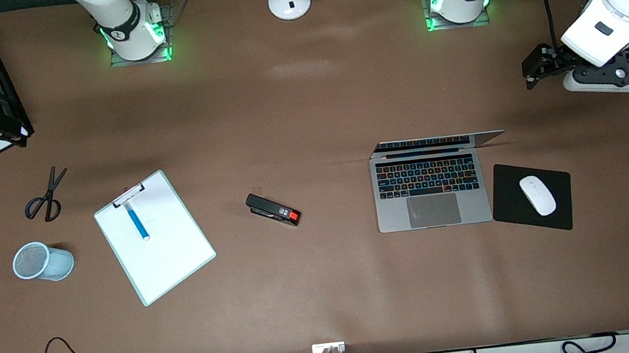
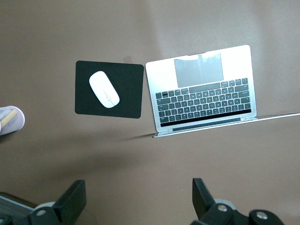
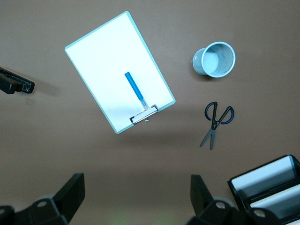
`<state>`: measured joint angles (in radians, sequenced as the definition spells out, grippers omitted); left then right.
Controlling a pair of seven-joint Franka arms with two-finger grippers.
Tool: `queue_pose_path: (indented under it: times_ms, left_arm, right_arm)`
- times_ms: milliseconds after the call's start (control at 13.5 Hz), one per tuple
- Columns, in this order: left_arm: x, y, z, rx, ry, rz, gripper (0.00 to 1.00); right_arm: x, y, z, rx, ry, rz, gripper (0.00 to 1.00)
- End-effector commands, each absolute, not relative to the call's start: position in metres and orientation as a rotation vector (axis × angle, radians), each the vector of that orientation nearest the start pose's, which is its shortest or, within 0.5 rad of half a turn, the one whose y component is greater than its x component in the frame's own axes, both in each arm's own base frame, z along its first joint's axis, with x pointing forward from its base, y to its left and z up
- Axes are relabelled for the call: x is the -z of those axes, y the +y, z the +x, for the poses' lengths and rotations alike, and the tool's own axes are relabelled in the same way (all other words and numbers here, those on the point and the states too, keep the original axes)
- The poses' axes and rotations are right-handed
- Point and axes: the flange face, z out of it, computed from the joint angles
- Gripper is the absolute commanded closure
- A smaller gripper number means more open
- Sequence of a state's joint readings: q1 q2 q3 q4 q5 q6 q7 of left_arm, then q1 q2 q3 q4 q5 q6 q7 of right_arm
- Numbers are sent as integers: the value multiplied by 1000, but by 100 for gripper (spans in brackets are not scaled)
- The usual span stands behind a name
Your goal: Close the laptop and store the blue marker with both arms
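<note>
Laptop (image 1: 430, 185) open on the table, blue marker (image 1: 137, 220) on the clipboard (image 1: 173, 256), left gripper (image 2: 138, 199) spread above the laptop, right gripper (image 3: 136, 197) spread over the clipboard.

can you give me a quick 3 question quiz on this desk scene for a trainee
1. True or false: the laptop lid is already shut.
2. What does the blue marker lie on?
A. the clipboard
B. the mouse pad
C. inside the mesh cup
3. Fill the blank: the white mouse rests on the mouse pad, which lies beside the laptop toward the ____ arm's end of the table.

Key
1. False: the lid is open and the keyboard shows.
2. A: it lies on the clipboard, just below the clip.
3. Left.

Both the left gripper and the right gripper hang open above the table, holding nothing.
</note>
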<state>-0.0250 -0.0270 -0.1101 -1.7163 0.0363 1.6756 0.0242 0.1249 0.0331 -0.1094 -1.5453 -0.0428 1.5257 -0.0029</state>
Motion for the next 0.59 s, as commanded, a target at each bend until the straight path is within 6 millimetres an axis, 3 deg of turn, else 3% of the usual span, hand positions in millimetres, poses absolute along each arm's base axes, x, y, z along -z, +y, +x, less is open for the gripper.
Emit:
queue_pose_path:
  times_ms: [0,370,519]
  left_arm:
    - [-585,-70,552,-28,274,-3082,0]
    - [-585,-70,552,-30,262,-3084,0]
    - [-579,-72,555,-44,253,-3095,0]
  right_arm:
    - [-620,5,554,-84,-8,-3167,0]
    - [-616,4,556,-94,-6,-3168,0]
    - [-599,7,565,-137,-12,-3166,0]
